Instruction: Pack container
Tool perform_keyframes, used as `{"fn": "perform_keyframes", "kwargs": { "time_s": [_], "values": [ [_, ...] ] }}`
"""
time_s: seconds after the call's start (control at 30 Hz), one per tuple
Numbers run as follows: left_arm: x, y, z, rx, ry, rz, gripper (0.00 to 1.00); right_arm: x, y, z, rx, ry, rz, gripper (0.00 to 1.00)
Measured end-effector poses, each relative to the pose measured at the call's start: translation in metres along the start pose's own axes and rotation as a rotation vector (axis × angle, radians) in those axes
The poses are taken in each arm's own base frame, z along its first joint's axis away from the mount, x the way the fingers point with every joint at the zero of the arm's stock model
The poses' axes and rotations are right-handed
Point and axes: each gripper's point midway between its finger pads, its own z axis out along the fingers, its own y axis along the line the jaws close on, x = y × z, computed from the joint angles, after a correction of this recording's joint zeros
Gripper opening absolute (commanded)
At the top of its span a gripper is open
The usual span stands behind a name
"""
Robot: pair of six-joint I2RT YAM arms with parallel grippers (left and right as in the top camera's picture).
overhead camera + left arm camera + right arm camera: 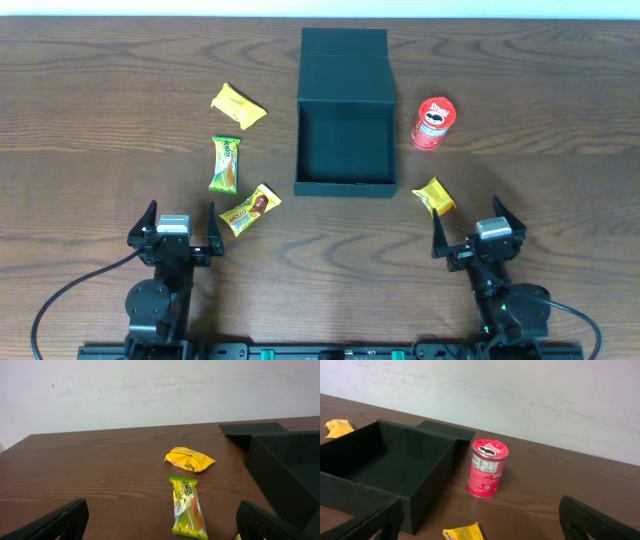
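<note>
The dark teal-green container [345, 185] stands open and empty at the table's middle, its flap lid [344, 62] folded back; it also shows in the left wrist view [280, 467] and the right wrist view [420, 487]. Left of it lie a yellow packet [238, 106] [189, 458], a green-yellow bar [226, 164] [188, 508] and a yellow-brown bar [250, 209]. On its right stand a red chip can [434, 123] [487, 468] and a small yellow packet [435, 197] [465, 533]. My left gripper [177, 225] [165, 527] and right gripper [481, 228] [482, 530] are open and empty near the front edge.
The wooden table [120, 110] runs to a pale wall [150, 390] at the back. Black cables [70, 290] trail from both arm bases at the front edge.
</note>
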Motion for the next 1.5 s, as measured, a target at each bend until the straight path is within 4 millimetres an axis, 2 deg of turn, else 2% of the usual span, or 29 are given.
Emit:
{"fn": "perform_keyframes", "kwargs": {
  "time_s": [1.3, 1.5],
  "values": [
    [0.000, 0.000, 0.000, 0.000, 0.000, 0.000, 0.96, 0.000, 0.000, 0.000, 0.000, 0.000, 0.000, 0.99],
    [-0.017, -0.013, 0.000, 0.079, -0.087, -0.001, 0.95, 0.000, 0.000, 0.000, 0.000, 0.000, 0.000, 0.99]
  ]
}}
